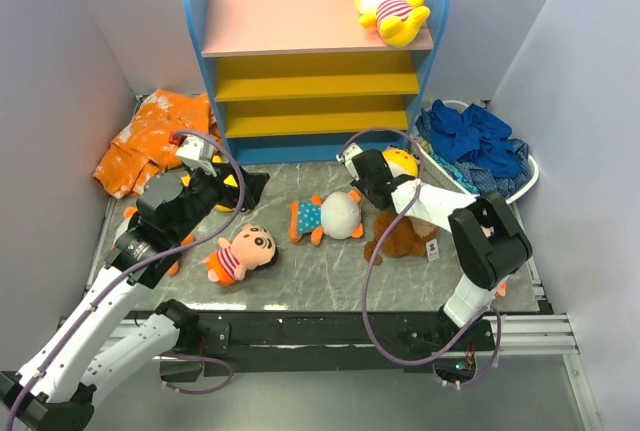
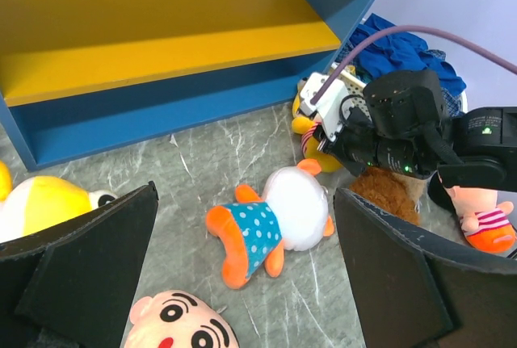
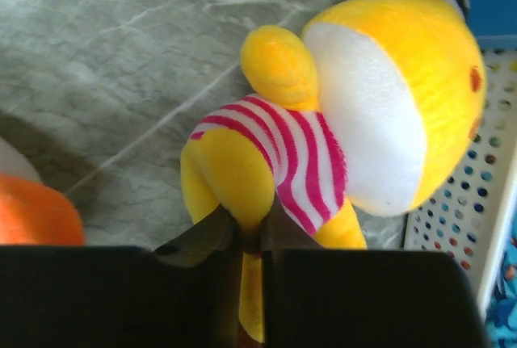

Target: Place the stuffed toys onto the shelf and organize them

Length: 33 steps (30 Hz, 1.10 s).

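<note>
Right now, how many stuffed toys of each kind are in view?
Yellow plush toys: 3, one on the pink top board, one in the right gripper, one beside the left gripper.
Orange-limbed dolls: 3, one dotted, one striped, one striped, partly hidden.
Brown monkey: 1
Total: 7
Orange bits at the left: too hidden to count.

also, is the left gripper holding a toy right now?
No, the left gripper is open, its fingers wide apart with nothing gripped between them.

You: no readable text, brand, number or sign in any view. White tag (image 1: 432, 248) beside brown monkey (image 1: 398, 237): print too small to read.
</note>
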Motion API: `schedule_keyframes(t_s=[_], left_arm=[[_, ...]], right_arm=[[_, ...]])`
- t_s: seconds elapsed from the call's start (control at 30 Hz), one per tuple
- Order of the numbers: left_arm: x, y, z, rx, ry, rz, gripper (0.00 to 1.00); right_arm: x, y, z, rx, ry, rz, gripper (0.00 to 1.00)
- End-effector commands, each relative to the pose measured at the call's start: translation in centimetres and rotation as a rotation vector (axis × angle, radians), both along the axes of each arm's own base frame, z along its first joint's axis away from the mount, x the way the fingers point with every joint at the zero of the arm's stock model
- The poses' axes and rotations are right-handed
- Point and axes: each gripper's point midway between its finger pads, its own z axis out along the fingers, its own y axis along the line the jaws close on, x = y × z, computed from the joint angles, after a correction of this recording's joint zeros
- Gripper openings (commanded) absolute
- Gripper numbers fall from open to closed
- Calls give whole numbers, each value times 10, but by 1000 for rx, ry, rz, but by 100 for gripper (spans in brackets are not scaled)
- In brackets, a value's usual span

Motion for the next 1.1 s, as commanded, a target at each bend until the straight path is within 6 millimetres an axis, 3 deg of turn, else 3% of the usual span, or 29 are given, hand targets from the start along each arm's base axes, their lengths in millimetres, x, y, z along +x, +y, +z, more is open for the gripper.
schedule_keyframes(t_s=[0.0, 0.1, 0.17, 0.47, 0.6, 0.63, 0.73, 0.83, 0.97, 1.07], left_arm=[[1, -1, 9, -9, -34, -5, 97], [1, -2, 9, -9, -34, -7, 96], [1, -2, 10, -10, -35, -10, 96], [0, -1, 14, -36, -36, -2, 98], [-5, -8, 30, -49, -78, -54, 98], [-8, -12, 35, -46, -99, -85, 97], [-26, -35, 53, -6, -207, -277, 95], [-36, -48, 64, 41, -274, -391, 85], [-31, -52, 80, 53, -288, -395, 84], [-29, -56, 95, 45, -311, -410, 87]], right_arm=[[5, -16, 21, -57, -19, -65, 8], [2, -12, 52, -30, -59, -56, 2], [1, -6, 85, 8, -125, -46, 0], [-23, 23, 190, 75, -312, 85, 0], [-41, 49, 237, 130, -393, 171, 0], [-53, 65, 249, 171, -409, 231, 0], [-78, 92, 282, 285, -459, 358, 0], [-99, 107, 309, 381, -506, 447, 0], [-118, 121, 332, 424, -561, 523, 0], [-121, 123, 342, 411, -594, 529, 0]])
